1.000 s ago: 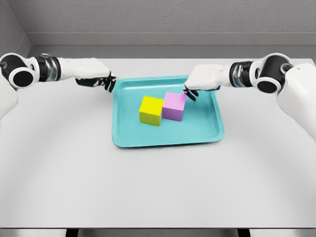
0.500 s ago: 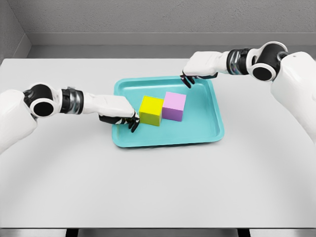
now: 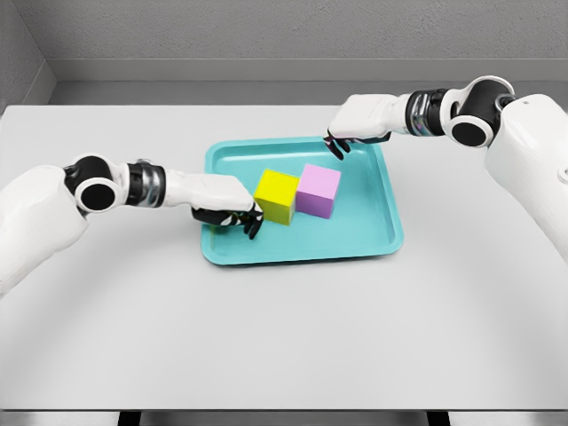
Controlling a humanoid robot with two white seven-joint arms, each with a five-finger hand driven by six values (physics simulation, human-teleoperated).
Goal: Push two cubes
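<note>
Two cubes are sitting side by side, touching, inside the teal tray (image 3: 373,244) on the grey table (image 3: 284,337). Both arms are cut off at the frame edges. The left hand (image 3: 232,213), fingers curled and gripping nothing, is pressing against the yellow cube (image 3: 276,196); contact detail is hard to make out. The right hand (image 3: 351,133), curled and holding nothing, is hovering over the tray's far rim, near the pink cube (image 3: 318,190).

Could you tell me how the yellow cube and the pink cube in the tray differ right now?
The yellow cube sits nearer the tray's left side, with the left hand against it; the pink cube sits rightward, with no hand on it. They differ in colour. Both look alike in size, rest side by side and touch inside the teal tray.
</note>
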